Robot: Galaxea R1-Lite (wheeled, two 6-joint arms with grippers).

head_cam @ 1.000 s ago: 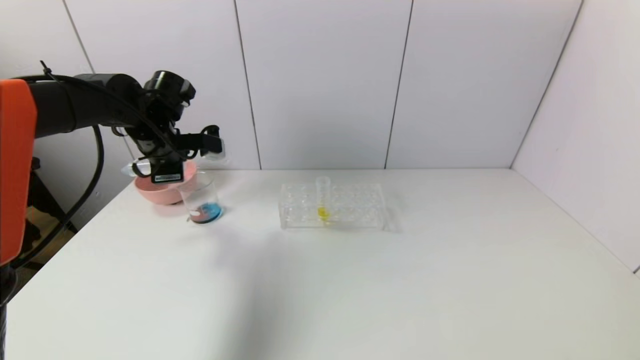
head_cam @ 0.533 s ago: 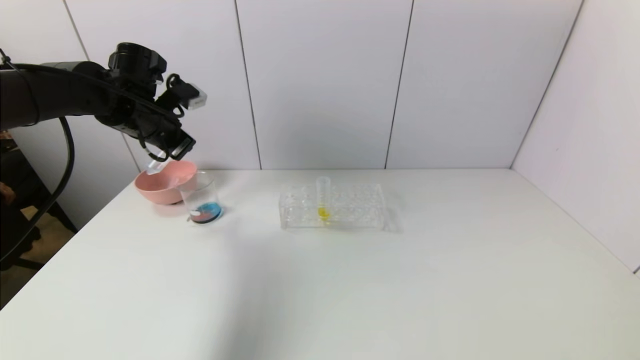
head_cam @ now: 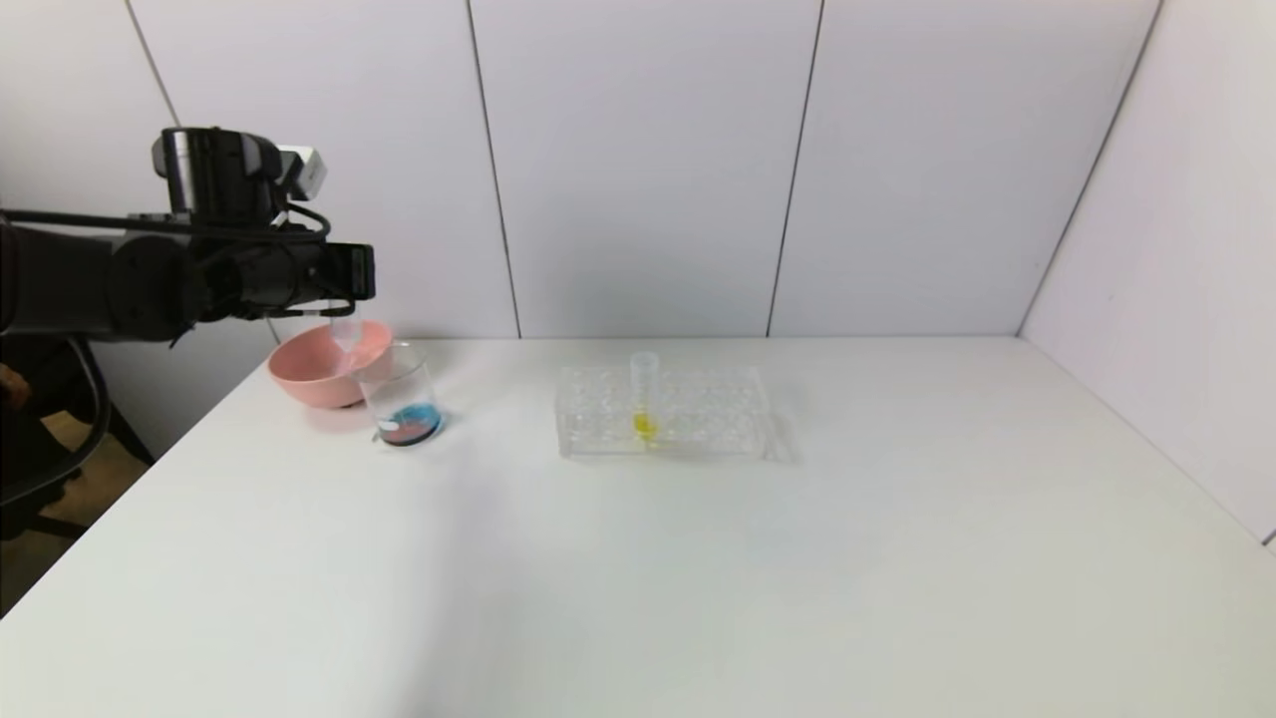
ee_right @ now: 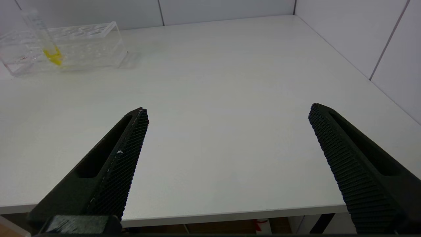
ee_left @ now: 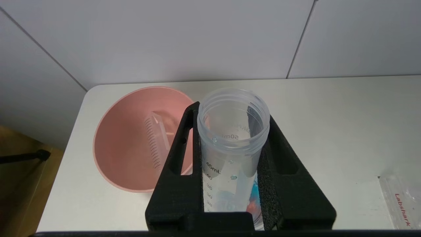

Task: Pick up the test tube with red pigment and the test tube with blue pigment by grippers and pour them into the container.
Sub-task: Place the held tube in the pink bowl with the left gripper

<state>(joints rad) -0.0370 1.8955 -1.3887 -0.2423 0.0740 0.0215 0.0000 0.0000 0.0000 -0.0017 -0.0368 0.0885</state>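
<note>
My left gripper (head_cam: pixel 344 284) hangs level above the far-left table corner, shut on a clear test tube (head_cam: pixel 346 334). The tube (ee_left: pixel 230 158) points tip down with its open mouth up. It is empty apart from a few bluish drops, so I take it for the test tube with blue pigment. Just below and beside it stands the container (head_cam: pixel 401 394), a glass beaker with blue and red liquid at its bottom. Another clear tube (ee_left: pixel 156 141) lies in the pink bowl (ee_left: pixel 131 158); no colour shows in it. My right gripper (ee_right: pixel 227 112) is open over the table's near edge.
The pink bowl (head_cam: pixel 309 364) touches the beaker's left side at the table's back-left corner. A clear rack (head_cam: pixel 663 411) mid-table holds one yellow-liquid tube (head_cam: pixel 644 394). The rack stands to the beaker's side.
The left gripper has rolled back from its tipped pose to level. The tube it holds has swung from lying sideways to hanging tip down, and has lifted slightly above the bowl and beaker.
</note>
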